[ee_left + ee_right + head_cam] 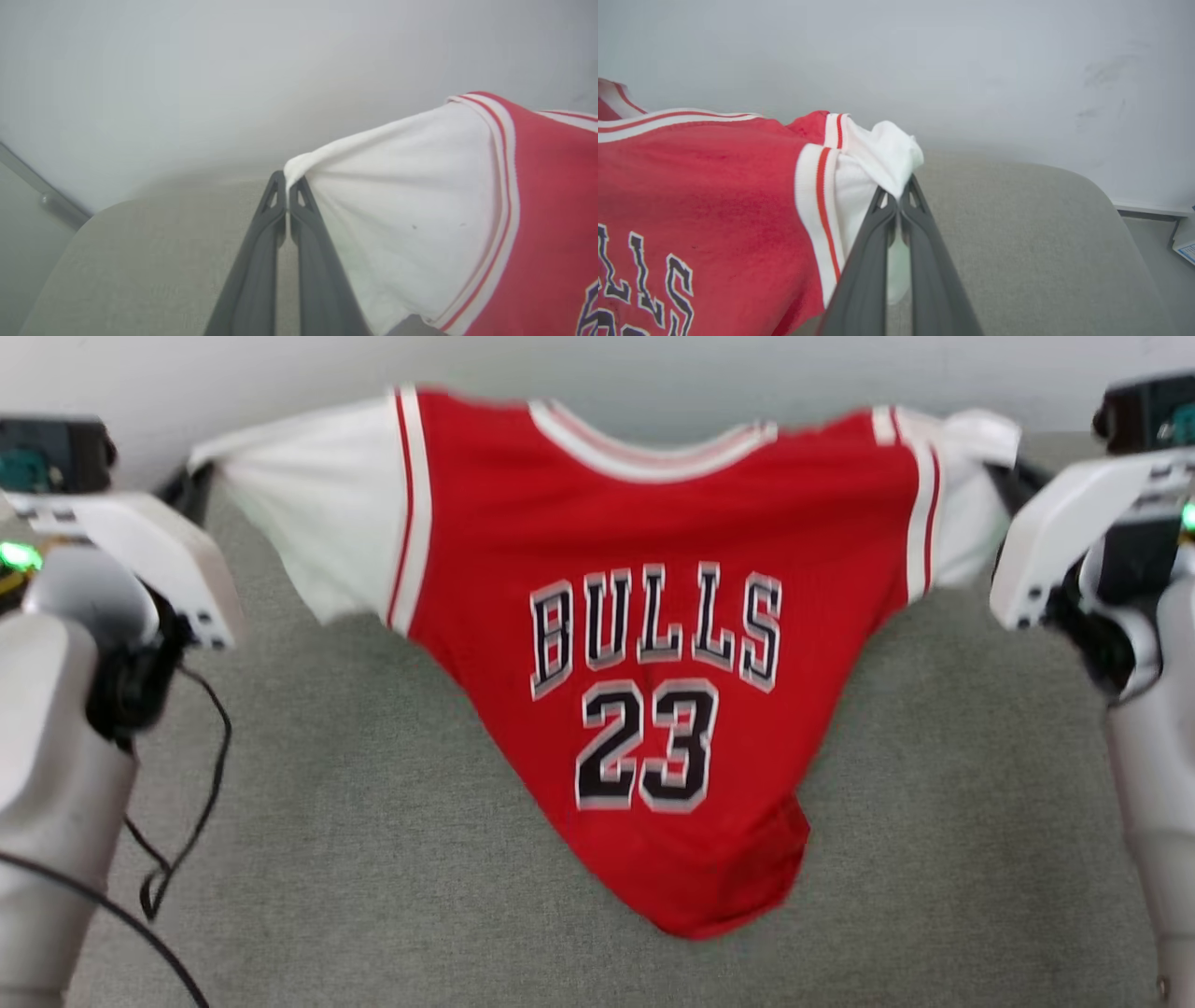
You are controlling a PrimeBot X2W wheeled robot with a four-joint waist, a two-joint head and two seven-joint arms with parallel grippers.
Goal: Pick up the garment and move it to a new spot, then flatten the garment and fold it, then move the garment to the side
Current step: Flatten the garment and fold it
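The garment (653, 644) is a red jersey with white sleeves, striped trim and black "BULLS 23" lettering. It hangs stretched between my two grippers above a grey-green padded surface (373, 821), its hem sagging to a point at the bottom. My left gripper (287, 184) is shut on the tip of one white sleeve (397, 210). My right gripper (899, 191) is shut on the tip of the other white sleeve (882, 158). In the head view the pinched sleeve ends sit at the upper left (210, 462) and upper right (990, 443).
A pale wall (280, 373) rises just behind the padded surface. Black cables (187, 803) dangle from my left forearm over the surface's left side. The surface has rounded far corners (1087, 186), with floor and a small white-and-blue object (1186, 242) beyond the right one.
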